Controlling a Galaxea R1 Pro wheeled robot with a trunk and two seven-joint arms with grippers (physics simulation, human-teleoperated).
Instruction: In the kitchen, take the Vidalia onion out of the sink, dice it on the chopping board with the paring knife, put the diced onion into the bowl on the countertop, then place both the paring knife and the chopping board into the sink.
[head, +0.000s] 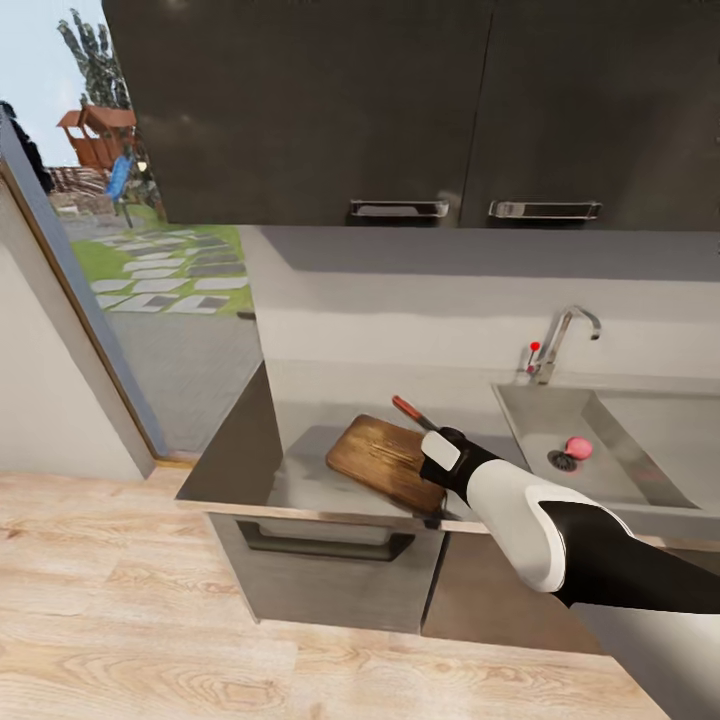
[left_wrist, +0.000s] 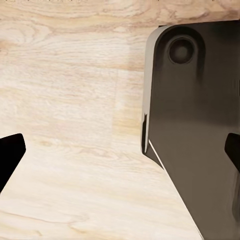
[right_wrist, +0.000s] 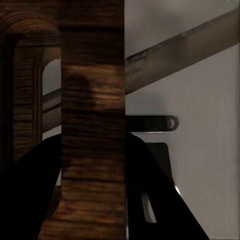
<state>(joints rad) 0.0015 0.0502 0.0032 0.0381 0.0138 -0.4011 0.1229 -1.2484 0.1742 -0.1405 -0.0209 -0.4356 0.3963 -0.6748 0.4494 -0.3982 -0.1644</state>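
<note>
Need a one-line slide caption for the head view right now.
Right arm reaches the chopping board on the countertop, paring knife beside it, Vidalia onion waiting in the sink.

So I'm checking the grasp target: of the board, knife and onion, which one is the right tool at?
The board: the right tool is at its right edge, wood between the fingers. The knife lies behind it, the onion in the sink.

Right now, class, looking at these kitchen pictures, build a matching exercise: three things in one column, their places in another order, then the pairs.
Things:
1. Vidalia onion
2. chopping board
3. paring knife

Places:
A. on the countertop, under the right gripper
B. in the sink, by the drain
C. along the board's far edge

Pairs: 1-B, 2-A, 3-C
</note>
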